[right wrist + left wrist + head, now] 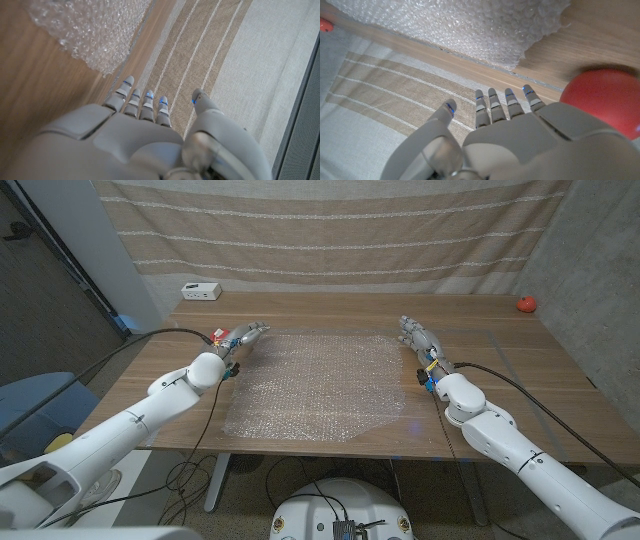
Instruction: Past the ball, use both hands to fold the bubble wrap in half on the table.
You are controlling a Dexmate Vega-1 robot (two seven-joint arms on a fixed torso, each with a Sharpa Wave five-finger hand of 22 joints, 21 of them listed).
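Bubble wrap [318,385]: spread out unfolded over the middle of the table [560,370], its near edge close to the table's front edge, its far edge well short of the back edge; crinkled and clear.
Left hand [241,338]: at the wrap's far left corner, just beside it; from the head view I cannot tell whether it touches the sheet. The left wrist view shows the fingers [493,107] straight and side by side, thumb set apart, nothing held. That view also shows a corner of the wrap beyond the fingertips, clear of them.
Right hand [417,335]: at the wrap's far right corner, just beside its edge. The right wrist view shows the fingers [135,100] stretched out together, thumb off to one side, holding nothing, with the wrap's corner near the fingertips but apart.
Red ball [526,304]: far right corner of the table, well apart from the wrap and from both hands.
White box [201,291]: far left corner of the table, at the back edge.
Striped cloth [330,230]: hanging behind the table's back edge.
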